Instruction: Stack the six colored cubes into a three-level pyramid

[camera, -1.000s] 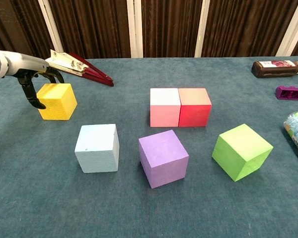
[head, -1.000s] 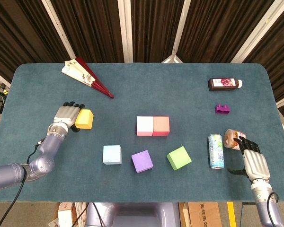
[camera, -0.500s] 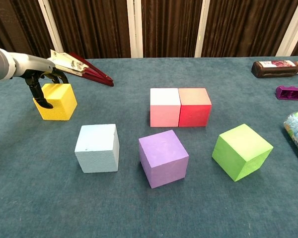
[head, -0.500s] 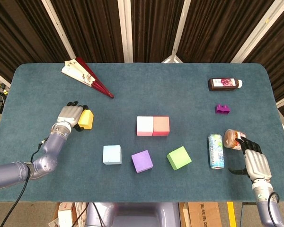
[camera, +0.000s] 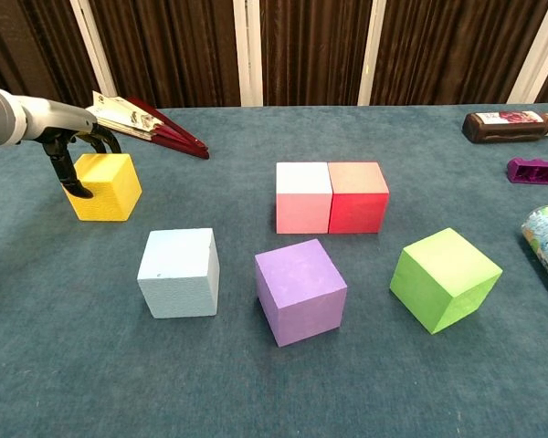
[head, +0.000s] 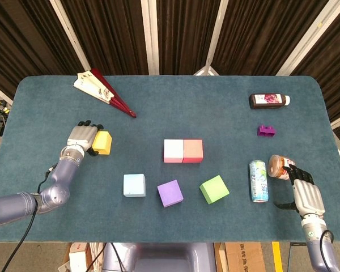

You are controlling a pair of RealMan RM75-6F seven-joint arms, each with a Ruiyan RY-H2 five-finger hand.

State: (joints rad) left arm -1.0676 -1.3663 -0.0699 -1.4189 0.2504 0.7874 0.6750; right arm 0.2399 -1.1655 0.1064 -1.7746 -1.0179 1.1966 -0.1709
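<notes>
Dark curtains hang behind a teal surface (head: 215, 107) where the pink cube (head: 173, 151) and red cube (head: 192, 151) sit touching side by side as a landmark pair; nearer the robot lie the light blue cube (head: 134, 185), purple cube (head: 170, 193) and green cube (head: 214, 189), apart from one another. Well left of the pair, the left hand (head: 82, 137) curls its fingers onto the yellow cube (head: 102, 143), touching its left side. Far right of the pair, the right hand (head: 306, 195) rests with fingers spread, holding nothing, beside a lying can (head: 258, 181) and an orange-lidded jar (head: 277, 166).

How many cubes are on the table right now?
6: yellow cube at the left hand, pink cube touching red cube mid-table, blue cube, purple cube, green cube nearer.
</notes>
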